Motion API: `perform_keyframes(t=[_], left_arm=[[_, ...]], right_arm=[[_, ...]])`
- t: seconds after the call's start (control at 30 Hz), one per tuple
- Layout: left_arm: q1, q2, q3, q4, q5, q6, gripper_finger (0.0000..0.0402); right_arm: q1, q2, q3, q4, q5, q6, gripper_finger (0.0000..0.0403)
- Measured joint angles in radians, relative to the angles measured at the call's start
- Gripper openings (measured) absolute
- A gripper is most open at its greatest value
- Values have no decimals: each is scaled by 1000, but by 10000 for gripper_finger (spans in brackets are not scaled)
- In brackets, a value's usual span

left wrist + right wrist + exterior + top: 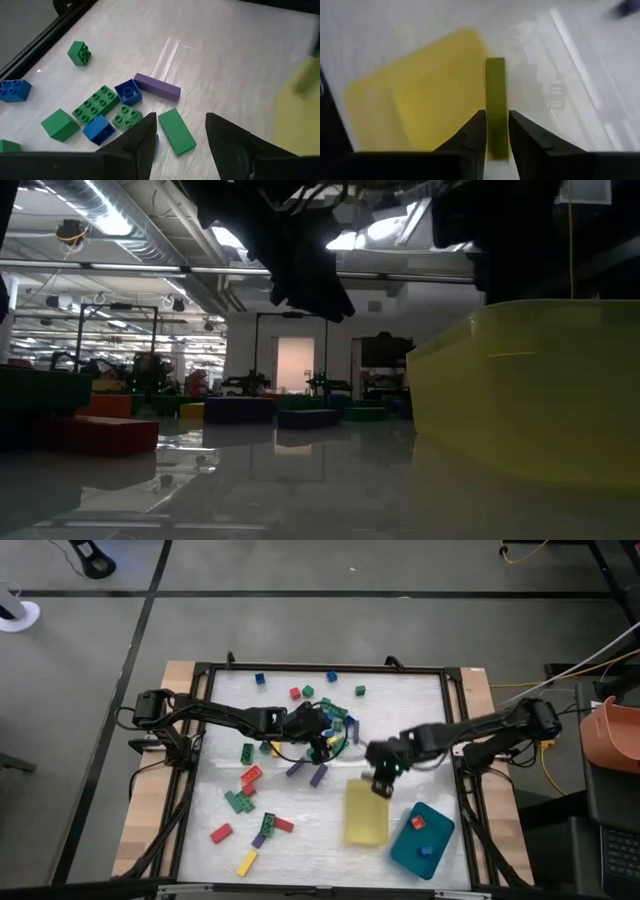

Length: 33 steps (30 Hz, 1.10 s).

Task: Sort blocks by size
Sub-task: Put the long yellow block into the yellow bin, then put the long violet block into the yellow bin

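1. The right gripper (495, 142) hangs over the far edge of the yellow tray (365, 815), its fingers clasped on a long green block (495, 100) that sticks out ahead of them above the tray's rim.
2. The left gripper (180, 145) hovers well above the middle of the table (300, 810), fingers parted with nothing between them; a flat green brick (176, 131) lies on the surface just ahead of the gap.
3. Around that brick crowd a purple bar (157, 86), a small blue cube (128, 92), a long studded green plate (96, 103), a square green plate (127, 118), another blue brick (99, 128) and a plain green cube (60, 124), most of them touching.
4. A lone green cube (79, 52) and a blue studded brick (14, 90) sit apart near the table's black frame.
5. From above, more blocks lie scattered on the left half: a red one (221, 833), a yellow one (246, 862) and a red-and-green cluster (243, 790).
6. The teal tray (422, 840), beside the yellow tray at the table's right corner, holds 1 red cube (417, 824) and 1 blue cube (427, 851).
7. In the low view, the yellow tray's wall fills the right side, hiding what lies behind it.
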Motion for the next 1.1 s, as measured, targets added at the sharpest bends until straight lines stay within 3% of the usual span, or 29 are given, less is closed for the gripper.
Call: perform_keyframes(t=[0.27,0.7,1.1], left_arm=[[0,0,0,40,0,-90,157],[-21,116,34,221,0,-233,157],[28,284,195,184,0,-307,131]], right_arm=[[129,20,0,120,37,0,53],[125,-42,0,58,38,-6,53],[124,-218,0,-73,250,-12,53]])
